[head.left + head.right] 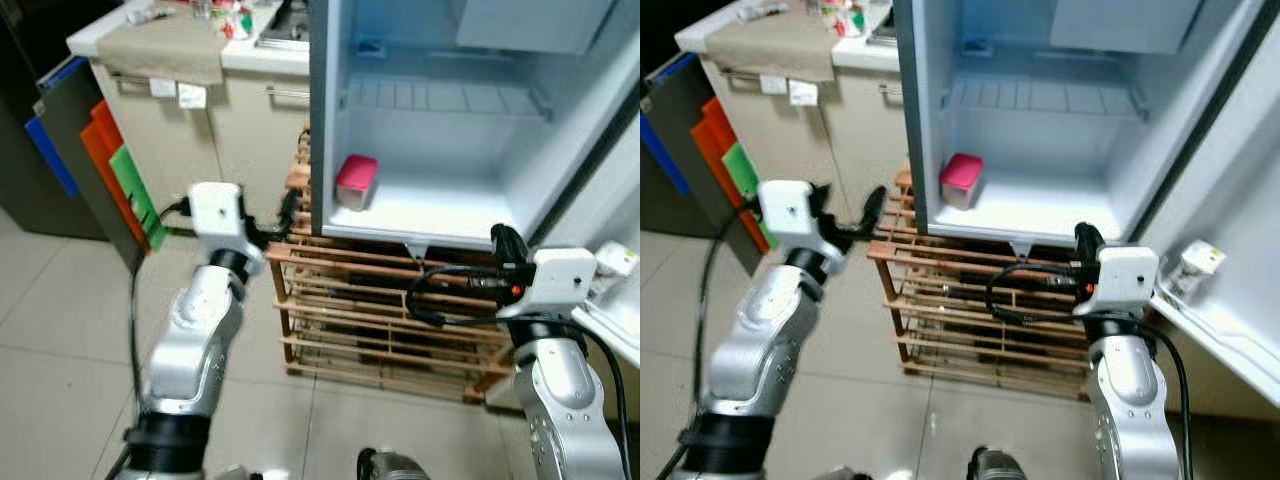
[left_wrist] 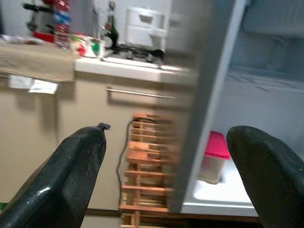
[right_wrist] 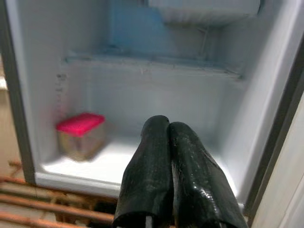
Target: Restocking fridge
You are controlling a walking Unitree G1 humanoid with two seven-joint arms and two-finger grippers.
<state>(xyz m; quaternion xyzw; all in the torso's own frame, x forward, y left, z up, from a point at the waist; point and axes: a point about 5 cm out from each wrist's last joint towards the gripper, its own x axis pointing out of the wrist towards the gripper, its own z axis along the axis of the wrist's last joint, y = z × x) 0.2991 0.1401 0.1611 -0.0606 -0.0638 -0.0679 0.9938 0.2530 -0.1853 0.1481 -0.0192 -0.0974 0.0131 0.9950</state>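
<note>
A small fridge stands open atop a slatted wooden rack, its door swung out to the robot's right. On the fridge floor, in the left front corner against the side wall, sits a clear container with a pink lid, upright, its long axis running front to back into the compartment. A wire shelf spans the compartment above it.

The left gripper hovers outside the fridge, beside its left wall and above the rack's corner, fingers spread wide and holding nothing. The right gripper points into the fridge from just below its front edge, its two fingers pressed together and empty.

A small white carton rests in the door shelf; its print is too small to read. On the cabinet to the left hang paper labels, also illegible, and coloured boards lean beside it.
</note>
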